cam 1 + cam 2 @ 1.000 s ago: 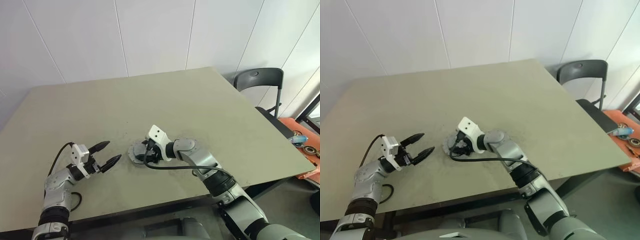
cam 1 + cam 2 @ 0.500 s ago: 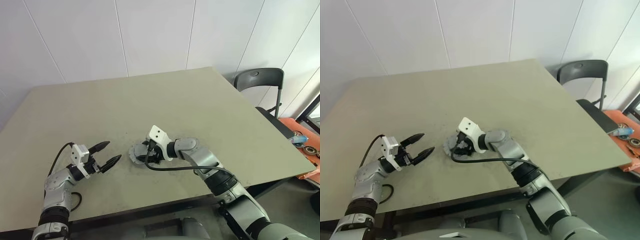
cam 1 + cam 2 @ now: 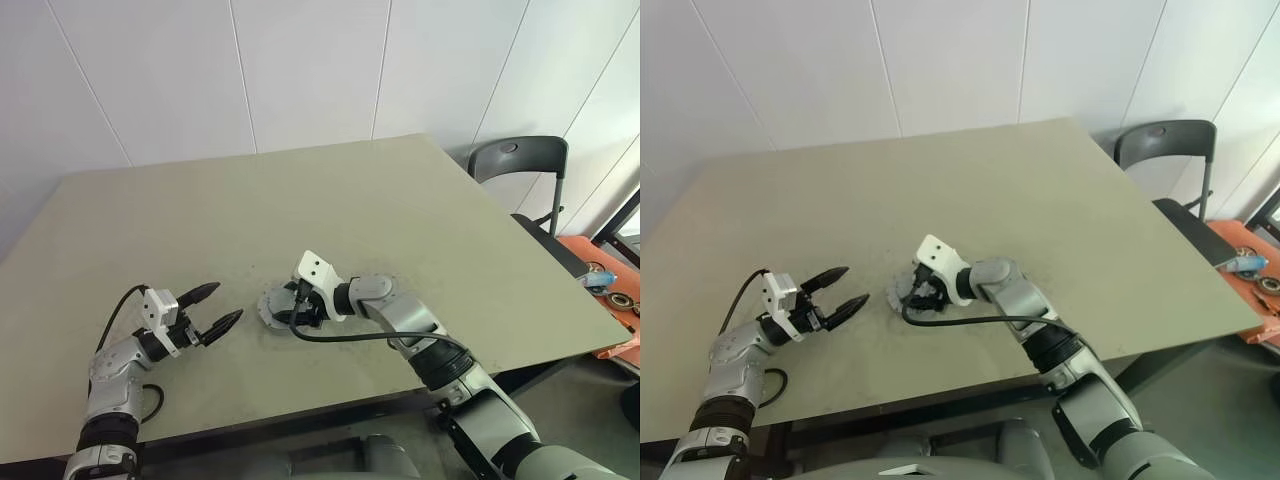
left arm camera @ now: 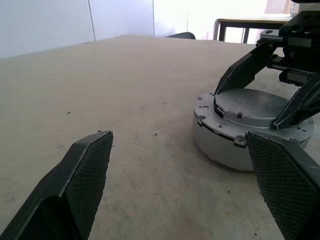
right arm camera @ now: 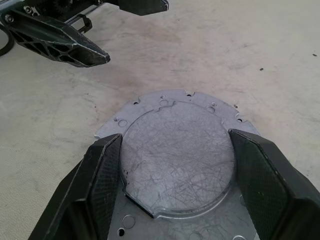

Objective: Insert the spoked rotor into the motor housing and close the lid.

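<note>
The grey lid (image 5: 177, 145) lies flat on top of a round light-grey body, the motor housing (image 4: 220, 147), near the middle of the table's front half. My right gripper (image 3: 290, 305) reaches over it from the right. Its two fingers (image 5: 102, 175) press against opposite sides of the lid's raised centre disc (image 4: 250, 102). My left gripper (image 3: 227, 301) hovers just above the table a short way left of the housing, open, with nothing between its fingers. Coils inside the housing are hidden under the lid. The spoked rotor is hidden.
The olive-grey table (image 3: 350, 200) stretches far behind and to both sides. A black cable (image 3: 350, 335) runs from my right wrist back along the arm. A dark chair (image 3: 520, 165) stands off the right corner, with an orange surface holding small parts (image 3: 600, 275) beyond it.
</note>
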Controlling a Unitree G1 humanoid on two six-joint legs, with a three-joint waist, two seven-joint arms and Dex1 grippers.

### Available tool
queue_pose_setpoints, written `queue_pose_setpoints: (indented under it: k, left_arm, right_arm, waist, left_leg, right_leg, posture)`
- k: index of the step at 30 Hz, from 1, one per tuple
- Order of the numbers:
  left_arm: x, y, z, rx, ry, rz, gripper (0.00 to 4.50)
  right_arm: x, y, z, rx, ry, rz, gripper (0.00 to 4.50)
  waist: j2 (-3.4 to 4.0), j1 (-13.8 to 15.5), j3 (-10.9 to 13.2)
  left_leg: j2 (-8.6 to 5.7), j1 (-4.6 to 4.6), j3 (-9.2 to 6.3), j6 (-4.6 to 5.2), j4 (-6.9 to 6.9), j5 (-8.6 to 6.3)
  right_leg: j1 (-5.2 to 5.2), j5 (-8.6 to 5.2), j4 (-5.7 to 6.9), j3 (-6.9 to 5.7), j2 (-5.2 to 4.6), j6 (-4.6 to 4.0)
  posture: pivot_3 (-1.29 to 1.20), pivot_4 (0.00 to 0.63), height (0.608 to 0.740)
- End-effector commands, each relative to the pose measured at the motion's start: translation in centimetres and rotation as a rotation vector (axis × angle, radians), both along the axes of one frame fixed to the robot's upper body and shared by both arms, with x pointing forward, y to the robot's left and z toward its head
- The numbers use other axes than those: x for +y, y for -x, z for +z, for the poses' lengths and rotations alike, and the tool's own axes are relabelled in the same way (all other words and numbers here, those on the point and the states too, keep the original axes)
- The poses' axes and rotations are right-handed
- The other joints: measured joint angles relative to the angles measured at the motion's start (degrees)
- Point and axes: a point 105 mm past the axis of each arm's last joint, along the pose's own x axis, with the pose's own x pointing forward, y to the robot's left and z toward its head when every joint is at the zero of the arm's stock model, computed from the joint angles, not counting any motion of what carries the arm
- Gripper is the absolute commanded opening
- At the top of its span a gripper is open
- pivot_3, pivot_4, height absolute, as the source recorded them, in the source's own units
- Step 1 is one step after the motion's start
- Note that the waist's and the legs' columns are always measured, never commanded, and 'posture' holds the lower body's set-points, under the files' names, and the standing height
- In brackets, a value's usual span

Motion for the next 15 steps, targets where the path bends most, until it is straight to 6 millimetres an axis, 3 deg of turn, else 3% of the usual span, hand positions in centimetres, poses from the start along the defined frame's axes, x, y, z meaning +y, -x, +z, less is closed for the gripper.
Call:
queue_pose_setpoints:
  k: [1, 15]
  left_arm:
    - [0.35, -0.44, 1.27, -0.058, -0.019, 0.004, 4.5]
    - [0.31, -0.24, 1.19, -0.057, -0.018, -0.001, 4.5]
  right_arm:
    - [-1.51, -0.53, -1.39, 0.026, 0.082, -0.04, 3.04]
    - [-1.7, -1.05, -1.57, 0.034, 0.048, -0.098, 3.04]
  waist:
    - [0.0, 0.03, 0.0]
    - [0.01, 0.06, -0.02]
  left_leg:
    - [0.0, 0.0, 0.0, 0.0, 0.0, 0.0]
    - [-0.02, 0.07, -0.01, 0.0, 0.03, 0.0]
  right_leg:
    - [0.0, 0.0, 0.0, 0.0, 0.0, 0.0]
    - [0.1, -0.01, 0.01, 0.0, -0.02, 0.02]
  posture:
    - [0.0, 0.0, 0.74]
    - [0.0, 0.0, 0.74]
